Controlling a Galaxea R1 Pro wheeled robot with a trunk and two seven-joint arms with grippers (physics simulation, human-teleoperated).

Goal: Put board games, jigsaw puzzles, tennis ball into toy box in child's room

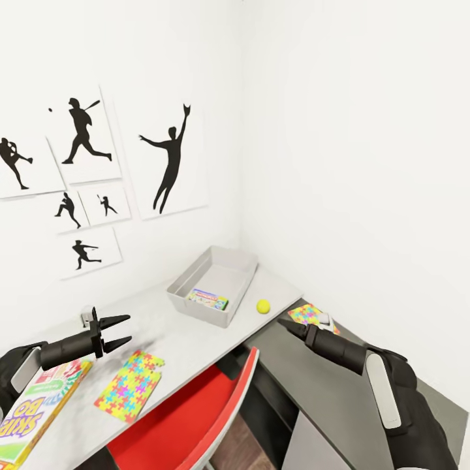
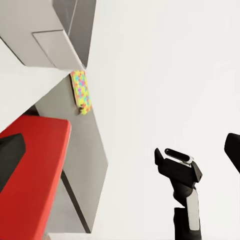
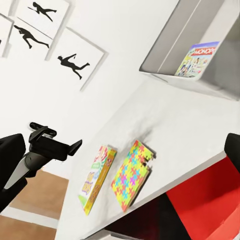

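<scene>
The light grey toy box (image 1: 215,269) sits at the table's (image 1: 189,339) far corner with one board game (image 1: 208,299) lying inside; the game shows in the right wrist view too (image 3: 199,58). The tennis ball (image 1: 263,305) rests just right of the box. One jigsaw puzzle (image 1: 130,385) lies on the near part of the table beside a yellow-edged board game (image 1: 29,411). A second jigsaw puzzle (image 1: 307,314) lies on the lower dark cabinet. My left gripper (image 1: 116,332) hovers open above the table's left side. My right gripper (image 1: 289,324) hangs open beside the second puzzle, holding nothing.
A red chair (image 1: 189,418) is pushed under the table's front edge. The dark grey cabinet (image 1: 339,398) runs along the right wall. White walls meet in the corner behind the box, with black baseball silhouette posters (image 1: 85,134) on the left wall.
</scene>
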